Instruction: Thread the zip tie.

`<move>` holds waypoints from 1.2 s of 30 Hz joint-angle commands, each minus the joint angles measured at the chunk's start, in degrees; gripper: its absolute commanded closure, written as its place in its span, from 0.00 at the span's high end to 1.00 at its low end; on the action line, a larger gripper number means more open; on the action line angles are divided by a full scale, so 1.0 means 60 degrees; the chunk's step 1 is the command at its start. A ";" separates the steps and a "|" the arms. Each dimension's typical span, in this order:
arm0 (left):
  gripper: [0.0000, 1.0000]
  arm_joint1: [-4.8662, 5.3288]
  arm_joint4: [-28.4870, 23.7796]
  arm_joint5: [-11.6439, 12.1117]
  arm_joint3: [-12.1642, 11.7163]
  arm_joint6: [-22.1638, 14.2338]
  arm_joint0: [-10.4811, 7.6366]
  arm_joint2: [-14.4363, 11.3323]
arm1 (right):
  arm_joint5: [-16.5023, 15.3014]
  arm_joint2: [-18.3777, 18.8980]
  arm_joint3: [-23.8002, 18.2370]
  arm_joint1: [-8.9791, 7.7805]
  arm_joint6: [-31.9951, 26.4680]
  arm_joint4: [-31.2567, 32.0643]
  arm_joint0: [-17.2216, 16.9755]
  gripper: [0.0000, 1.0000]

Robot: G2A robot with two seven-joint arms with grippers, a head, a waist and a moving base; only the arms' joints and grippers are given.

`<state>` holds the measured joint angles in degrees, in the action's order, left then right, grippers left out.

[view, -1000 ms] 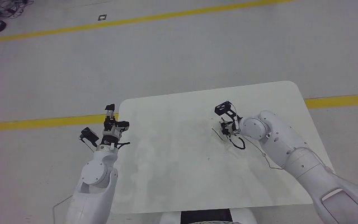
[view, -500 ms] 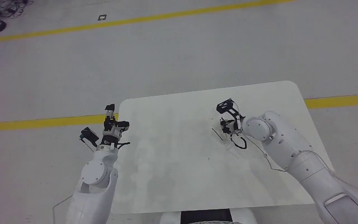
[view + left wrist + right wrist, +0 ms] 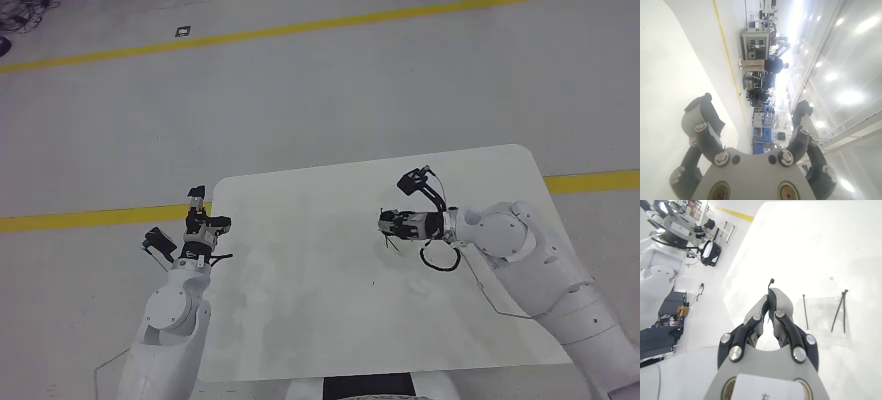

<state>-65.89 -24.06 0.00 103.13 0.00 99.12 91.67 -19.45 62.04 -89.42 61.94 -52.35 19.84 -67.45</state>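
Observation:
My right gripper (image 3: 769, 294) is shut on a thin black zip tie (image 3: 770, 283). The tie's small square head sticks out past the fingertips and its tail shows between the fingers. In the top view the right gripper (image 3: 388, 220) is held above the right-middle part of the white table (image 3: 300, 300), pointing left. Three more black zip ties (image 3: 805, 311) lie on a clear plastic bag (image 3: 821, 317) on the table beside it. My left gripper (image 3: 755, 106) is open and holds nothing; in the top view the left gripper (image 3: 200, 208) sits at the table's left edge.
The table's rounded left edge (image 3: 215, 260) lies right beside the left gripper. A yellow floor line (image 3: 80, 218) runs past the table. Machines and a standing person show far off in the room behind.
The right gripper has lifted off the table and turned from pointing down to pointing left, carrying the zip tie. The left arm has not moved.

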 commanded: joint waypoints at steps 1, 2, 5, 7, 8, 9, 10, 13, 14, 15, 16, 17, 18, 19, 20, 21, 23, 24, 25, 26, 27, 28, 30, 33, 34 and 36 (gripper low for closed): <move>1.00 0.0000 0.0000 0.0000 0.0000 0.0000 0.0000 0.0000 | -0.0004 -0.0209 -0.0231 -0.0131 -0.0036 -0.0207 0.0074 0.00; 1.00 0.0000 0.0000 0.0000 0.0000 0.0000 0.0000 0.0000 | -0.0004 -0.0321 -0.0323 -0.0191 -0.0054 -0.0280 0.0119 0.00; 1.00 0.0000 0.0000 0.0000 0.0000 0.0000 0.0000 0.0000 | -0.0004 -0.0746 -0.0580 -0.0393 -0.0080 -0.0484 0.0307 0.00; 1.00 0.0000 0.0000 0.0000 0.0000 0.0000 0.0000 0.0000 | -0.0004 -0.1068 -0.0702 -0.0537 -0.0078 -0.0619 0.0472 0.00; 1.00 0.0000 0.0000 0.0000 0.0000 0.0000 0.0000 0.0000 | -0.0004 -0.1225 -0.0774 -0.0597 -0.0096 -0.0704 0.0557 0.00; 1.00 0.0000 0.0000 0.0000 0.0000 0.0000 0.0000 0.0000 | -0.0004 -0.1417 -0.0824 -0.0680 -0.0093 -0.0806 0.0670 0.00; 1.00 0.0000 0.0000 0.0000 0.0000 0.0000 0.0000 0.0000 | -0.0004 -0.1580 -0.0898 -0.0738 -0.0119 -0.0909 0.0755 0.00; 1.00 0.0000 0.0000 0.0000 0.0000 0.0000 0.0000 0.0000 | -0.0004 -0.1869 -0.0974 -0.0857 -0.0181 -0.1120 0.0935 0.00; 1.00 0.0000 0.0000 0.0000 0.0000 0.0000 0.0000 0.0000 | -0.0004 -0.1869 -0.0974 -0.0857 -0.0181 -0.1120 0.0935 0.00; 1.00 0.0000 0.0000 0.0000 0.0000 0.0000 0.0000 0.0000 | -0.0004 -0.1869 -0.0974 -0.0857 -0.0181 -0.1120 0.0935 0.00; 1.00 0.0000 0.0000 0.0000 0.0000 0.0000 0.0000 0.0000 | -0.0004 -0.1869 -0.0974 -0.0857 -0.0181 -0.1120 0.0935 0.00; 1.00 0.0000 0.0000 0.0000 0.0000 0.0000 0.0000 0.0000 | -0.0004 -0.1869 -0.0974 -0.0857 -0.0181 -0.1120 0.0935 0.00; 1.00 0.0000 0.0000 0.0000 0.0000 0.0000 0.0000 0.0000 | -0.0004 -0.1869 -0.0974 -0.0857 -0.0181 -0.1120 0.0935 0.00; 1.00 0.0000 0.0000 0.0000 0.0000 0.0000 0.0000 0.0000 | -0.0004 -0.1869 -0.0974 -0.0857 -0.0181 -0.1120 0.0935 0.00; 1.00 0.0000 0.0000 0.0000 0.0000 0.0000 0.0000 0.0000 | -0.0004 -0.1869 -0.0974 -0.0857 -0.0181 -0.1120 0.0935 0.00; 1.00 0.0000 0.0000 0.0000 0.0000 0.0000 0.0000 0.0000 | -0.0004 -0.1869 -0.0974 -0.0857 -0.0181 -0.1120 0.0935 0.00; 1.00 0.0000 0.0000 0.0000 0.0000 0.0000 0.0000 0.0000 | -0.0004 -0.1869 -0.0974 -0.0857 -0.0181 -0.1120 0.0935 0.00; 1.00 0.0000 0.0000 0.0000 0.0000 0.0000 0.0000 0.0000 | -0.0004 -0.1869 -0.0974 -0.0857 -0.0181 -0.1120 0.0935 0.00; 1.00 0.0000 0.0000 0.0000 0.0000 0.0000 0.0000 0.0000 | -0.0004 -0.1869 -0.0974 -0.0857 -0.0181 -0.1120 0.0935 0.00; 1.00 0.0000 0.0000 0.0000 0.0000 0.0000 0.0000 0.0000 | -0.0004 -0.1869 -0.0974 -0.0857 -0.0181 -0.1120 0.0935 0.00; 1.00 0.0000 0.0000 0.0000 0.0000 0.0000 0.0000 0.0000 | -0.0004 -0.1881 -0.1018 -0.0844 0.0018 -0.1215 0.0854 0.00; 1.00 0.0000 0.0000 0.0000 0.0000 0.0000 0.0000 0.0000 | -0.0004 -0.1830 -0.1035 -0.0840 0.0352 -0.1177 0.0798 0.00; 1.00 -0.0015 -0.0130 -0.0048 -0.0015 -0.0012 -0.0018 -0.0051 | -0.0004 -0.1780 -0.1155 -0.0824 0.1229 -0.1241 0.0552 0.00; 1.00 -0.0062 -0.0471 -0.0268 0.0098 -0.0060 -0.0021 -0.0264 | -0.0004 -0.1781 -0.1307 -0.0817 0.2334 -0.1246 0.0256 0.00; 1.00 -0.0089 -0.0654 -0.0295 0.0180 -0.0106 0.0012 -0.0400 | -0.0004 -0.1779 -0.1330 -0.0817 0.2869 -0.1185 0.0149 0.00; 1.00 -0.0131 -0.0999 -0.0353 0.0316 -0.0236 0.0070 -0.0628 | -0.0004 -0.1879 -0.1370 -0.0814 0.3483 -0.1139 -0.0013 0.00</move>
<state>-66.55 -28.86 -1.99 104.59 -1.01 99.34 88.69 -19.48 51.06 -97.56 57.05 -33.77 12.86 -67.10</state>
